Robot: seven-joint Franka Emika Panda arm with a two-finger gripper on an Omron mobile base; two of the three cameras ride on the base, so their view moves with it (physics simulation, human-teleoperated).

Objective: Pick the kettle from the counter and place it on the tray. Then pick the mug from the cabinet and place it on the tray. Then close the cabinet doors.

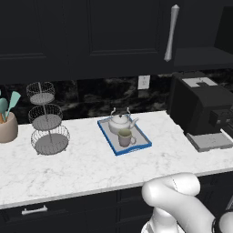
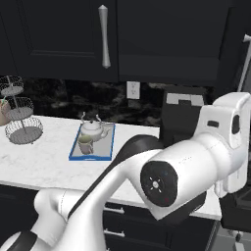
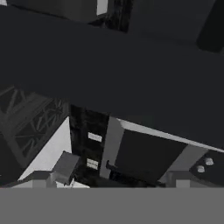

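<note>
Left base view: the kettle (image 1: pixel 120 122) and the mug (image 1: pixel 125 137) both stand on the tray (image 1: pixel 144 140), the kettle at the back end, the mug just in front of it. The tray lies on the white marble desk (image 1: pixel 82 164), between a three-tier wire stand (image 1: pixel 47 119) and a black coffee machine (image 1: pixel 202 109). A tan utensil holder (image 1: pixel 7 126) sits at the far left. Above, a cabinet door (image 1: pixel 123 32) with its silver bar handle (image 1: pixel 171 32) looks closed

Right base view: the tray (image 2: pixel 109 147) carries the kettle (image 2: pixel 93 128) and the mug (image 2: pixel 85 144). The white arm (image 2: pixel 186 171) reaches off to the right. A second bar handle (image 2: pixel 244 61) shows at the right edge

Hand view: the claw (image 3: pixel 109 181) has its fingertips (image 3: pixel 40 179) wide apart, gripping nothing, before dark panels
</note>
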